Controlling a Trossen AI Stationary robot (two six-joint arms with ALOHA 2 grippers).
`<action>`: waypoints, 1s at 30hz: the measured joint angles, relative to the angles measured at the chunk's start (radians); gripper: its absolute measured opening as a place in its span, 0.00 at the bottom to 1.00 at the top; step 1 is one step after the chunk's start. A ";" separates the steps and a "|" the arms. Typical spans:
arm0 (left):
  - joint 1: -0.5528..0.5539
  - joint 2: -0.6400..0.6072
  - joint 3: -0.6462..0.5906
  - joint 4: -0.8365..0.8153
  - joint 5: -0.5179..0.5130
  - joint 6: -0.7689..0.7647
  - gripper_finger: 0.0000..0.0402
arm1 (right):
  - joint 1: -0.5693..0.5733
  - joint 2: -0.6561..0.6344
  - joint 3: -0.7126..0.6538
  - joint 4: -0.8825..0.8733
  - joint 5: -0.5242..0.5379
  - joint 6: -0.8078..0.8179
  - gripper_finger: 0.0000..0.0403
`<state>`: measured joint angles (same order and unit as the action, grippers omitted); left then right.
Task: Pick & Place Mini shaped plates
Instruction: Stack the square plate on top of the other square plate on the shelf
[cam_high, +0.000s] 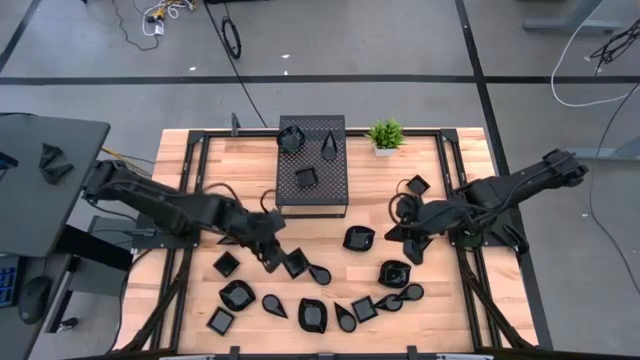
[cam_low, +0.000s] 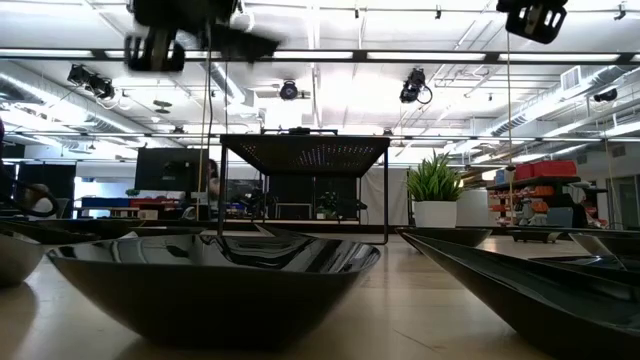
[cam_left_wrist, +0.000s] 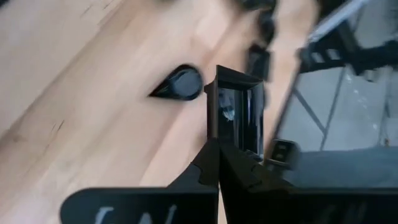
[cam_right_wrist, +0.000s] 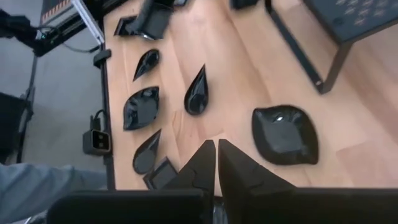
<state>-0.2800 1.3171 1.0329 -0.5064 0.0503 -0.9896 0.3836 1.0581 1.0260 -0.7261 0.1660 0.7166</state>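
Between the left gripper's (cam_left_wrist: 217, 146) closed fingers a square mini plate (cam_left_wrist: 239, 115) stands on edge, lifted off the counter (cam_high: 200, 215), probably bound for the perforated box (cam_high: 312, 165). Other plates lie scattered nearby. The right gripper (cam_right_wrist: 216, 149), fingers nearly together and probably holding something thin, hovers above a leaf-shaped plate (cam_right_wrist: 285, 135).

This was a robotics lab in an open industrial hall. A pale wooden counter (cam_high: 330, 240) in a black metal frame stood on a grey concrete floor (cam_high: 400, 40) marked with dark tape lines, loose cables trailing across it. Beyond the counter, exposed ceiling ducts (cam_low: 560, 95), strip lights and far workstations showed.
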 joint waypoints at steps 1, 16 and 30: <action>0.010 -0.002 0.044 -0.043 0.002 0.010 0.00 | 0.000 -0.004 0.000 0.000 0.015 0.000 0.06; 0.482 0.042 0.400 -0.355 0.109 0.410 0.00 | -0.047 -0.003 0.000 0.066 0.133 -0.024 0.06; 0.754 0.240 0.399 -0.325 0.246 1.103 0.00 | -0.165 0.005 0.000 0.106 0.154 0.197 0.06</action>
<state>0.4740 1.5572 1.4319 -0.8316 0.2966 0.1129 0.2191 1.0627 1.0260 -0.6198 0.3204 0.9138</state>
